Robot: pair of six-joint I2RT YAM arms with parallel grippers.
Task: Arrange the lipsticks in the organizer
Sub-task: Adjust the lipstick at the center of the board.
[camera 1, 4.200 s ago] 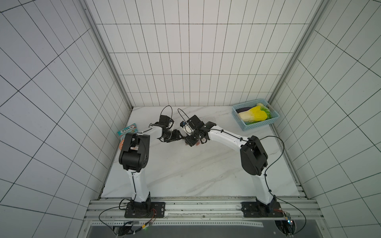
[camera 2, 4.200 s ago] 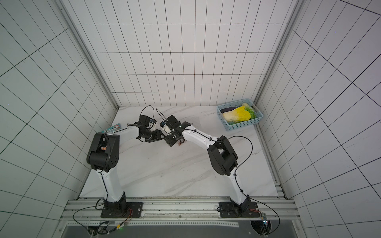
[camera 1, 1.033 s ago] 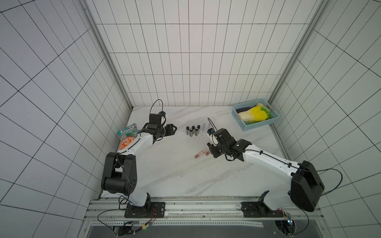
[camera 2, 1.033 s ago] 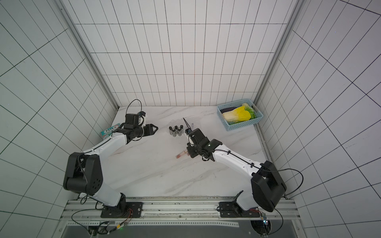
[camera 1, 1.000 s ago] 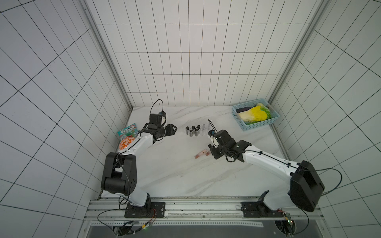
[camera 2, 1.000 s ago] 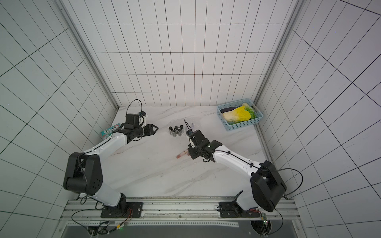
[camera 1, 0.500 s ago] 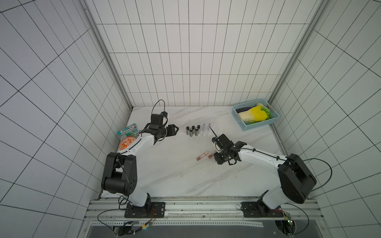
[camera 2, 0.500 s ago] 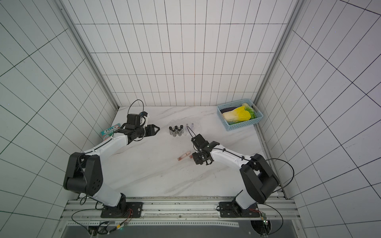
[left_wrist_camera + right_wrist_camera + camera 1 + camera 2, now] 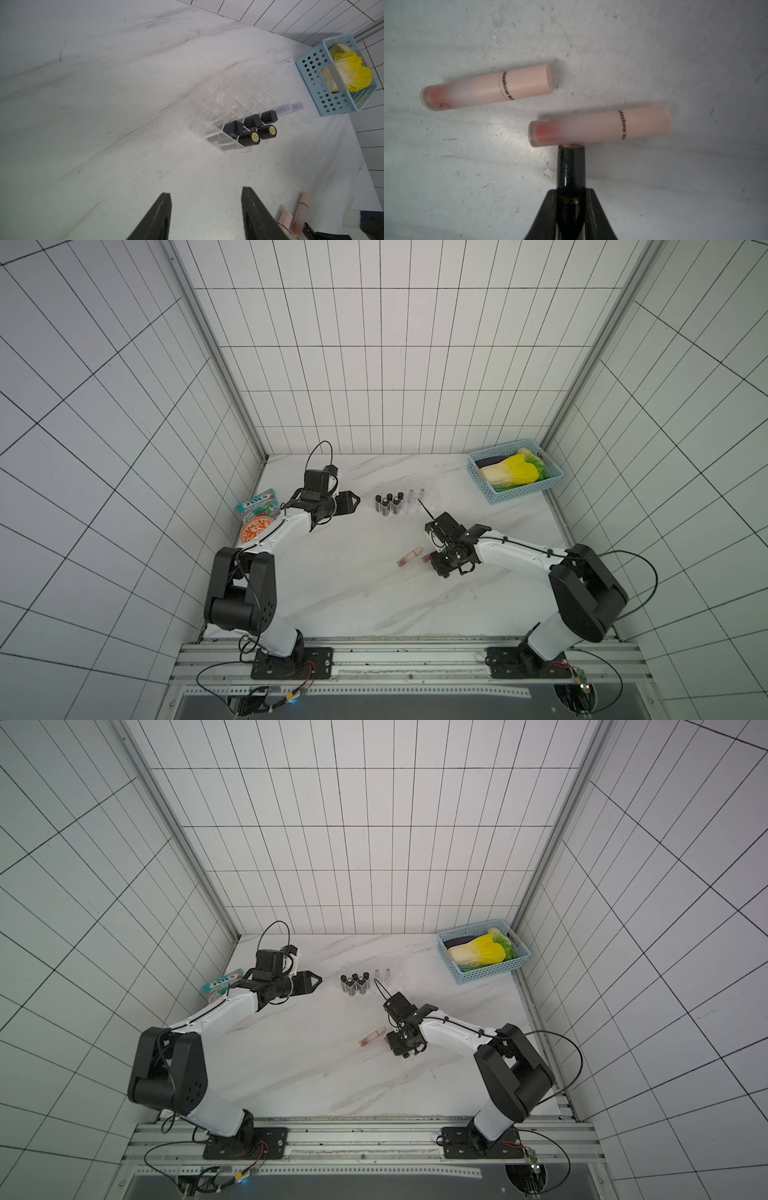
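Clear organizer [image 9: 405, 506] far-centre in both top views, black lipsticks [image 9: 388, 502] upright in left slots; left gripper [image 9: 354, 503] left of it, apart.
Left wrist: jaws apart, empty.
Right wrist: right gripper [image 9: 572, 191] clamps black lipstick [image 9: 571, 166], tip touching pink tube [image 9: 600, 126] lying flat.

Both top views: high overhead, looking down on the whole tabletop [image 9: 353, 593]. Left wrist: low, oblique, facing organizer [image 9: 207, 108]. Right wrist: very close on 2 pink lipsticks [image 9: 488, 87], shared with left wrist.
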